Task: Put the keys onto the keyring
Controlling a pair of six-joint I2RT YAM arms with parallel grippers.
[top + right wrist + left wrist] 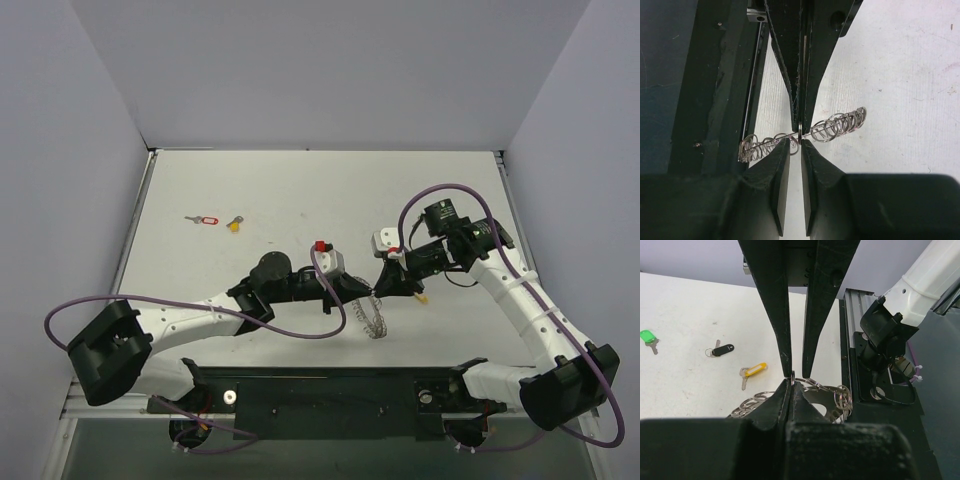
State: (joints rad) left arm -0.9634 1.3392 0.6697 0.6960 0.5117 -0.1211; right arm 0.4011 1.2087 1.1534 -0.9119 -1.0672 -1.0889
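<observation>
The keyring (pixel 373 318), a big ring of silvery coiled wire, hangs above the table's middle front. My left gripper (pixel 792 382) is shut on one of its loops (pixel 827 387). My right gripper (pixel 800 142) faces it tip to tip, and its jaws stand a narrow gap apart around the same stretch of keyring (pixel 837 125) without pinching it. In the top view both grippers meet above the ring, left (pixel 362 290) and right (pixel 385 285). Green (pixel 647 336), black (pixel 723 348) and yellow (pixel 755 370) keys lie loose on the table. A red key (pixel 207 220) and a yellow one (pixel 234 224) lie at the far left.
A small orange-yellow key (pixel 423 297) lies just under the right gripper. The black base plate (pixel 330 390) runs along the near edge. The right arm's base (pixel 885 335) stands to the right of the keyring. Grey walls close the table on three sides.
</observation>
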